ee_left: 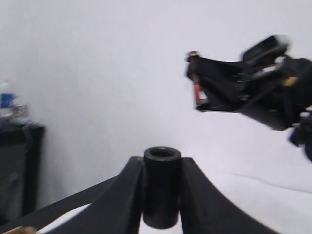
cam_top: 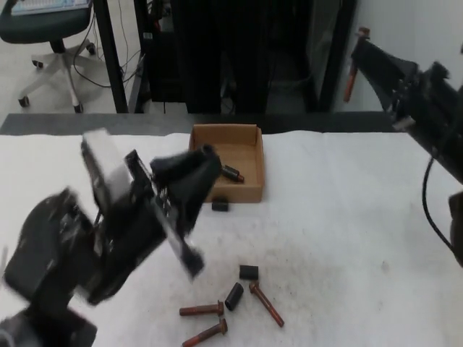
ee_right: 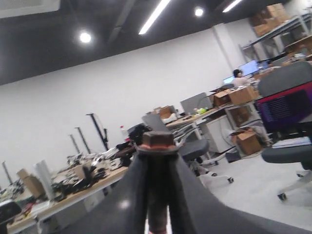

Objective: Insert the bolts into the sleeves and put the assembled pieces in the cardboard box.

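Left tool (ee_left: 162, 168): closed on a black sleeve (ee_left: 162, 195), one finger on each side. The sleeve's open end sits just past the fingertips, bore visible. In the high view the left arm (cam_top: 108, 238) is raised over the left part of the counter (cam_top: 347, 231), on the near side of the box.

Right tool (ee_right: 157, 163): closed on a reddish-brown bolt (ee_right: 157, 140). The shank is clamped between the fingers and the hex head stands beyond the fingertips. In the high view the right arm (cam_top: 405, 79) is held high at the far right, above the counter's far edge. The two tools are well apart. From the left wrist view, the right tool and its bolt face the held sleeve across the gap.

Cardboard box (cam_top: 255, 189): far middle of the counter, open at the top. One assembled piece (cam_top: 231, 173) lies on its floor, dark with a reddish end showing.

Stray sleeve (cam_top: 220, 206): on the counter, just outside the box's near wall.

Loose parts near the front edge, all lying flat:
- upper loose sleeve (cam_top: 248, 272) and lower loose sleeve (cam_top: 234, 296), close together
- right loose bolt (cam_top: 266, 303), just beside the lower loose sleeve, slanting away from it
- left loose bolt (cam_top: 202, 310), on the other side of that sleeve, its head toward it
- nearest loose bolt (cam_top: 205, 334), closest to the counter's front edge

The counter has a white cover.
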